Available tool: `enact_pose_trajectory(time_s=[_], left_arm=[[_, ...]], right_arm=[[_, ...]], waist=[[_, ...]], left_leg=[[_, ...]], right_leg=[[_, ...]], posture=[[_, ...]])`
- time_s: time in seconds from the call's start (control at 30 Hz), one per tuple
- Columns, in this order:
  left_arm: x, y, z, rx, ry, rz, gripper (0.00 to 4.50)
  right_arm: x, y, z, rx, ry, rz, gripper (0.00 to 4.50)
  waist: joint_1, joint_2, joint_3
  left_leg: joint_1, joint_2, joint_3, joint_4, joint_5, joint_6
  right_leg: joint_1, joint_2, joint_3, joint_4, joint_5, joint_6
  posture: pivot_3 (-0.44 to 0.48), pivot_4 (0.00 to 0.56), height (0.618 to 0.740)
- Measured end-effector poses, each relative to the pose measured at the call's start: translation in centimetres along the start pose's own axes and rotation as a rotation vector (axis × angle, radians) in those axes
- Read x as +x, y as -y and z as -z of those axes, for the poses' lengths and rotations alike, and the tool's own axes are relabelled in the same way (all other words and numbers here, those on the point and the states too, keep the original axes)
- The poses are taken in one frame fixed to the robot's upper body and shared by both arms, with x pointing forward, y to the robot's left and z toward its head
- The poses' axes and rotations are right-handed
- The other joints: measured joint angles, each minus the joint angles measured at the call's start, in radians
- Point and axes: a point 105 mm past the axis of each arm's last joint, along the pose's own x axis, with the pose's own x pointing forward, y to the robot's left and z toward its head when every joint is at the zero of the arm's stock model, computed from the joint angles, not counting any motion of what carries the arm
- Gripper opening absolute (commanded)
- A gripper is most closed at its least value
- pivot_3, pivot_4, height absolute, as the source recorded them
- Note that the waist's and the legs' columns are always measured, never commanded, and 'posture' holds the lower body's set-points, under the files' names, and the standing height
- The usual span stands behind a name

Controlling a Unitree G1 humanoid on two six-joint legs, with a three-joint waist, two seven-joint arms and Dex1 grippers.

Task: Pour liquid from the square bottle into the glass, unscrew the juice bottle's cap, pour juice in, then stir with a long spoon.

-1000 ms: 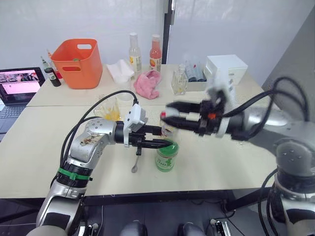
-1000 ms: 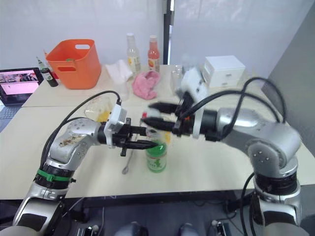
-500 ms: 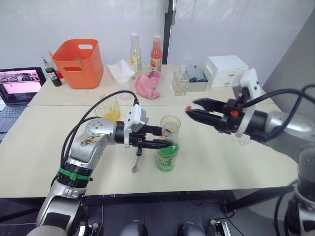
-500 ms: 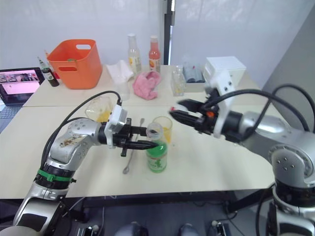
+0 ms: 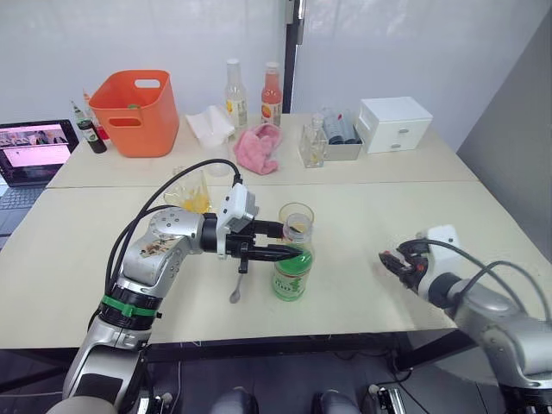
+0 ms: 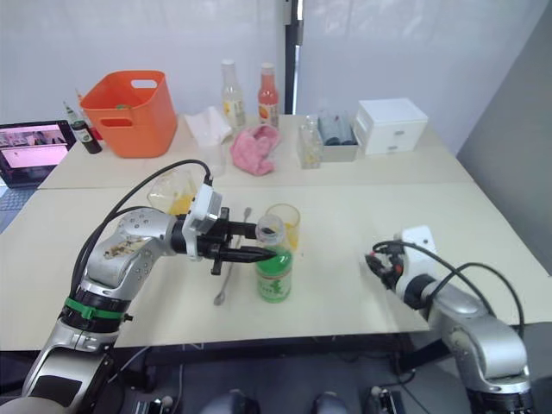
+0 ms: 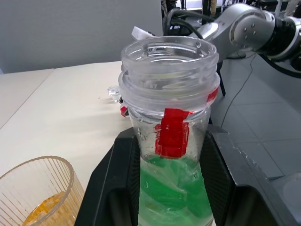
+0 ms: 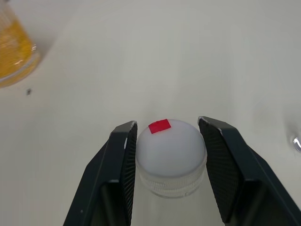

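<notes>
The juice bottle point(image 5: 292, 272) stands uncapped at the lower centre of the frame on the desk point(image 5: 362, 216), green juice point(image 7: 171, 190) filling it to about the shoulder. The left claw point(image 5: 289, 244) is clamped on its neck, one black finger on each side. Just behind it stands the glass point(image 5: 297, 220), holding orange-yellow liquid at the bottom. A glass jug point(image 5: 191, 194) sits left of centre, behind the left arm's cable, with orange liquid in it. The long spoon point(image 5: 239, 278) lies on the desk just left of the juice bottle.

At the lower right, the right claw point(image 8: 167, 149) has its fingers around the white cap point(image 8: 171, 157), which it holds above the desk with its red mark up.

Along the top of the frame stand an orange basket point(image 5: 136, 110), two tall slim bottles point(image 5: 253, 92), a pink cloth point(image 5: 261, 147) and a white box point(image 5: 394, 122).
</notes>
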Motion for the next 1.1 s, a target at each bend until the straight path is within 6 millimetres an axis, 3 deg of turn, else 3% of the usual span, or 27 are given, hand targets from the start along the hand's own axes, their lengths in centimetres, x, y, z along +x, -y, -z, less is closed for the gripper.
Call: enact_pose_trajectory(time_s=[0.4,0.47,0.63,0.7,0.8,0.9,1.1], left_arm=[[0.0,0.0,0.0,-0.001,0.000,-0.001,1.42],[0.0,-0.1,0.0,-0.002,0.000,-0.002,1.42],[0.0,-0.1,0.0,-0.001,0.000,-0.002,1.42],[0.0,-0.1,0.0,-0.001,0.000,-0.002,1.42],[0.0,-0.1,0.0,-0.001,-0.001,-0.003,1.42],[-0.1,-0.1,0.0,-0.002,-0.001,-0.003,1.42],[-0.9,-0.2,-0.1,-0.017,-0.006,-0.010,1.42]], right_arm=[[1.3,0.9,2.5,0.056,0.011,0.085,1.60],[1.5,0.8,2.5,0.060,0.022,0.079,2.62],[1.7,0.2,2.9,0.095,0.026,0.052,4.30],[1.7,0.2,2.7,0.095,0.035,0.043,4.48],[1.3,-0.3,1.3,0.088,0.087,0.013,4.48],[0.6,-1.1,-1.3,0.057,0.174,-0.042,4.48],[-2.4,-5.2,-7.6,-0.056,0.351,-0.328,4.48]], waist=[[0.000,0.000,0.000],[-0.001,0.000,0.000],[0.000,0.000,0.000],[0.000,0.000,0.000],[-0.001,0.001,0.000],[0.000,0.001,0.000],[-0.002,0.001,0.000]], left_leg=[[0.000,0.000,0.000,0.000,0.000,0.000],[0.000,0.000,0.000,0.000,0.000,0.000],[0.000,0.000,0.000,0.000,0.000,0.000],[0.000,0.000,0.000,0.000,0.000,0.000],[0.000,0.000,0.000,0.000,0.000,0.000],[0.000,0.000,0.000,0.000,0.000,0.000],[0.001,0.001,-0.001,0.000,0.000,0.000]], right_leg=[[0.001,0.000,0.000,0.000,0.000,0.000],[0.001,0.000,0.000,0.000,0.000,0.000],[0.001,0.000,0.000,0.001,0.000,0.000],[0.001,0.000,0.000,0.001,0.000,0.000],[0.000,0.000,0.000,0.001,0.000,0.000],[0.001,0.000,0.000,0.001,0.000,0.000],[0.000,0.001,0.000,0.001,0.000,0.000]], posture=[[0.000,0.150,0.740],[0.000,0.150,0.740],[0.000,0.150,0.740],[0.000,0.150,0.740],[0.000,0.150,0.740],[0.000,0.150,0.740],[0.000,0.150,0.740]])
